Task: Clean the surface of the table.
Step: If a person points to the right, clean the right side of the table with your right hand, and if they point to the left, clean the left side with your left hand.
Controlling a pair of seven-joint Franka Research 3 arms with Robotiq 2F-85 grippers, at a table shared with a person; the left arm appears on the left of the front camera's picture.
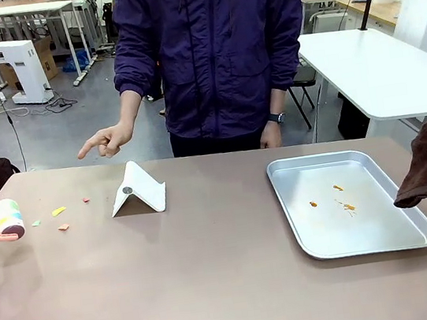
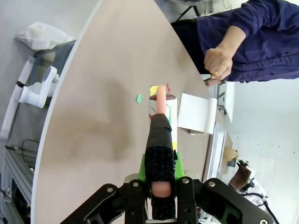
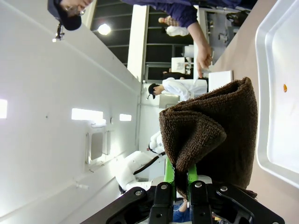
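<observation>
Left wrist view, bottom centre: the left gripper [image 2: 161,173] has its jaws closed on the black-wrapped pink handle of a lint roller [image 2: 161,108], with a green pad on either side. The roller head points toward the middle of the frame, over the table [image 2: 93,140]. Whether it touches the top cannot be told. Gripping along the handle probably lets the sticky drum be rolled flat across the surface.

Right wrist view, bottom centre: the right gripper [image 3: 180,179] has its jaws pinched on a fold of a brown cloth [image 3: 219,126], which bunches above the pads. Held by one edge, it hangs free, seemingly kept ready for wiping.

Front view: the roller sits at the left edge and the cloth at the right edge, each tool on its own side. The cloth hangs beside a silver tray [image 1: 382,224] at lower right, which carries a few orange crumbs [image 1: 344,204]. At upper left of centre, the person's hand [image 1: 107,140] points a forefinger toward coloured paper scraps [image 1: 59,211] just right of the roller, apparently marking what to lift. A white folded stand [image 1: 138,190] sits between the scraps and the tray.

The table fills the lower half of the front view. It is smooth, matte and brownish-taupe, and mostly bare, with loose litter showing only at the left. In the left wrist view a darker patch lies left of the roller, either a shadow or a smear.
</observation>
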